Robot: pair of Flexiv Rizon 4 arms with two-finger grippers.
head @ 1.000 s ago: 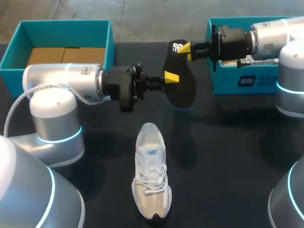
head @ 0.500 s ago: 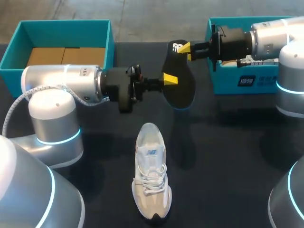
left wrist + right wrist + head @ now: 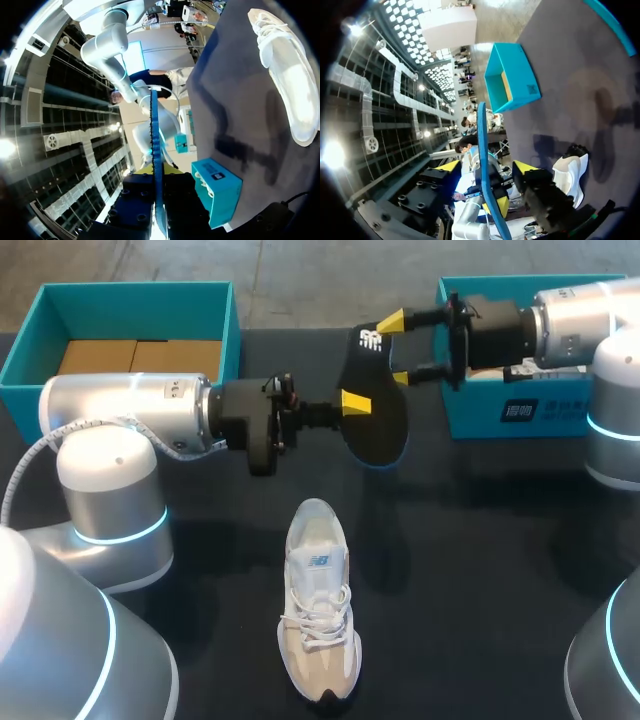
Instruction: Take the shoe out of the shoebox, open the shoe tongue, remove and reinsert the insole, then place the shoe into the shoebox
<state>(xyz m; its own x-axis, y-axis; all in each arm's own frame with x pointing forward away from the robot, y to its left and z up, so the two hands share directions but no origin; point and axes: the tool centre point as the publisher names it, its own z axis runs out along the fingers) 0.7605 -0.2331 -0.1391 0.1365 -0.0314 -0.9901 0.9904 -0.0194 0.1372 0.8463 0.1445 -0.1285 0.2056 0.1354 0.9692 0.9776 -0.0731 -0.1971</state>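
While left gripper clamps insole mid-length above table, right gripper stands spread around its far end, not touching. Shoe rests on table nearby. Likely best: clear right arm, tilt insole, feed slowly into shoe opening.

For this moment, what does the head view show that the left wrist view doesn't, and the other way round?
Only the head view: the left shoebox with cardboard inside, and the right gripper open around the heel end of the insole. Only the left wrist view: the insole edge-on, a thin line running out from the left gripper. Both: the insole, held by the left gripper, the white shoe and the right shoebox.
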